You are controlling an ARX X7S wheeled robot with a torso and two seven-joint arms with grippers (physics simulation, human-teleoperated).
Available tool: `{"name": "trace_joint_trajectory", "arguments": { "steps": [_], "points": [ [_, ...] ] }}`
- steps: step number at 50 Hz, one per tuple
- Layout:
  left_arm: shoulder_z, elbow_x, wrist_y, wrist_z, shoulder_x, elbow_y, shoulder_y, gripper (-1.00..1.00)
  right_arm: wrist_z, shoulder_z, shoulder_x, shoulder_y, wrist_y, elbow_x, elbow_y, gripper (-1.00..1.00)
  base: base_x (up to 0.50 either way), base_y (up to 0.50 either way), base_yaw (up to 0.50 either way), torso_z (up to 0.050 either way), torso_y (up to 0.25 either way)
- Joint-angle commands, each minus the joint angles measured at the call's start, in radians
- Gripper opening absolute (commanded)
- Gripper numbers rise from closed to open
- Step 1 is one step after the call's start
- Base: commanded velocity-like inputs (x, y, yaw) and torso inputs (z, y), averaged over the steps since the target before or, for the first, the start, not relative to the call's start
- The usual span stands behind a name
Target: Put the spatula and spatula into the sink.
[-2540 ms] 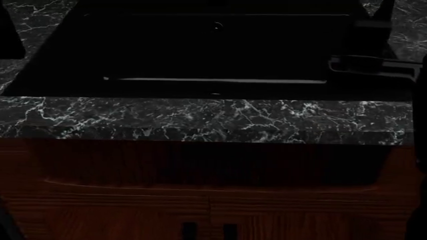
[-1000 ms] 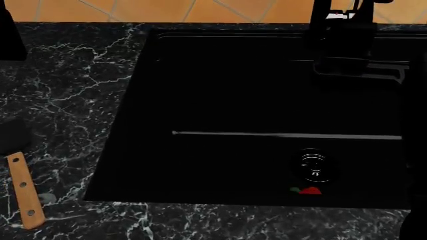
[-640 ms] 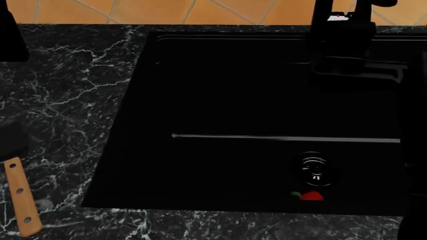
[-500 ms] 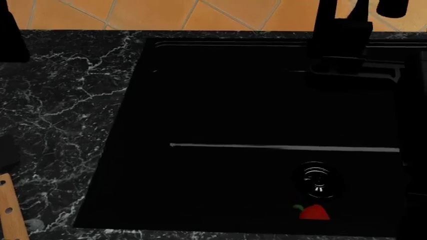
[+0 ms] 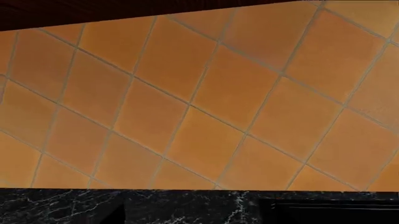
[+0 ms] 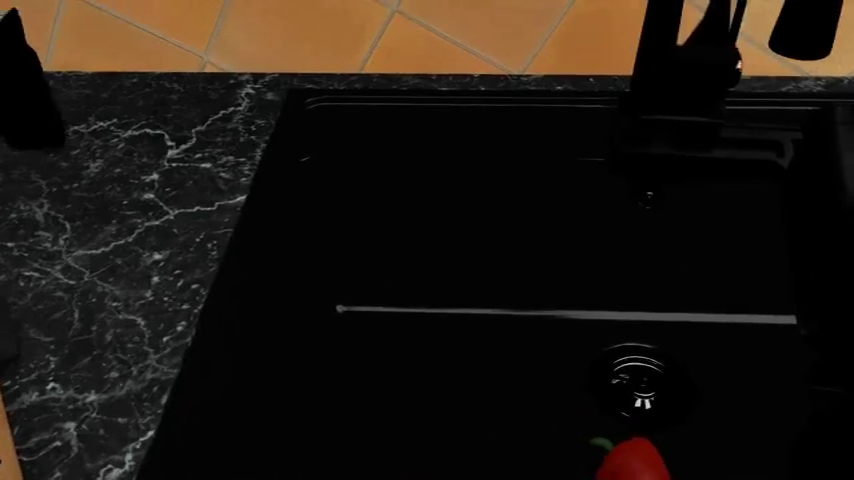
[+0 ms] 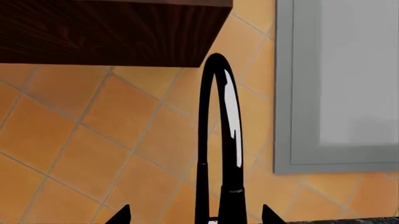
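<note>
The sink (image 6: 441, 230) is a big glossy black basin with a round drain (image 6: 641, 380), a thin pale ridge line and a black faucet (image 6: 683, 70) at its back. Only a thin sliver of a spatula's wooden handle (image 6: 2, 452) shows, at the head view's lower left edge on the counter. No other spatula is in view. My right gripper (image 7: 196, 215) is open, its two black fingertips (image 7: 121, 215) wide apart and empty, facing the faucet (image 7: 218, 140). My left gripper (image 5: 196, 215) faces the tiled wall, its dark tips barely visible and spread apart, holding nothing.
Black marble counter (image 6: 120, 250) runs left of the sink, with an orange tiled wall (image 6: 334, 30) behind. A small red object (image 6: 630, 462) lies in the basin near the drain. A wooden cabinet (image 7: 112, 30) is above the faucet and a grey window frame (image 7: 283, 93) is to its right.
The head view has shifted, so the sink sits lower and larger in frame. The spatula handle has slid almost out at the lower left. More of the red object shows.
</note>
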Motion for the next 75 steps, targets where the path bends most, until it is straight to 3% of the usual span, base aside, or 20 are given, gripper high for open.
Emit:
{"name": "trace_joint_trajectory", "arguments": {
  "steps": [1, 5, 6, 8, 11, 13, 30, 44, 58, 75],
  "points": [
    [-0.049, -0.580, -0.194, -0.592, -0.109, -0.102, -0.070, 1.00, 0.003, 0.008, 0.010, -0.025, -0.018, 0.009, -0.001, 1.00, 0.00, 0.00, 0.00, 0.000, 0.000],
    [-0.026, -1.180, -0.179, -1.152, -0.141, -0.246, -0.094, 1.00, -0.007, 0.001, 0.010, -0.053, -0.042, 0.000, 0.003, 1.00, 0.00, 0.00, 0.00, 0.000, 0.000],
    [-0.002, -1.330, -0.163, -1.224, -0.152, -0.263, -0.103, 1.00, -0.011, 0.004, 0.011, -0.064, -0.051, -0.003, 0.004, 1.00, 0.00, 0.00, 0.00, 0.000, 0.000],
    [0.049, -1.441, -0.116, -1.296, -0.177, -0.274, -0.115, 1.00, -0.013, 0.007, 0.008, -0.075, -0.061, -0.005, 0.008, 1.00, 0.00, 0.00, 0.00, 0.000, 0.000],
    [0.220, -1.549, 0.090, -1.300, -0.277, -0.258, -0.109, 1.00, -0.019, -0.004, 0.005, -0.087, -0.078, -0.014, 0.013, 1.00, 0.00, 0.00, 0.00, 0.000, 0.000],
    [0.271, -1.568, 0.135, -1.291, -0.298, -0.234, -0.095, 1.00, -0.025, -0.007, 0.006, -0.099, -0.092, -0.020, 0.015, 1.00, 0.00, 0.00, 0.00, 0.000, 0.000],
    [0.362, -1.580, 0.223, -1.276, -0.322, -0.247, 0.046, 1.00, -0.039, -0.027, 0.012, -0.147, -0.144, -0.048, 0.036, 1.00, 0.00, 0.00, 0.00, 0.000, 0.000],
    [0.431, -1.610, 0.378, -1.287, -0.382, -0.188, 0.141, 1.00, -0.026, 0.004, 0.019, -0.170, -0.142, -0.020, 0.018, 1.00, 0.00, 0.00, 0.00, 0.000, 0.000],
    [0.703, -1.654, 0.762, -1.298, -0.599, -0.070, 0.073, 1.00, -0.035, -0.006, 0.022, -0.186, -0.172, -0.029, 0.027, 1.00, 0.00, 0.00, 0.00, 0.000, 0.000],
    [0.762, -1.672, 0.874, -1.266, -0.606, -0.138, 0.096, 1.00, -0.013, 0.001, 0.029, -0.190, -0.170, -0.001, 0.018, 1.00, 0.00, 0.00, 0.00, 0.000, 0.000]
  ]
}}
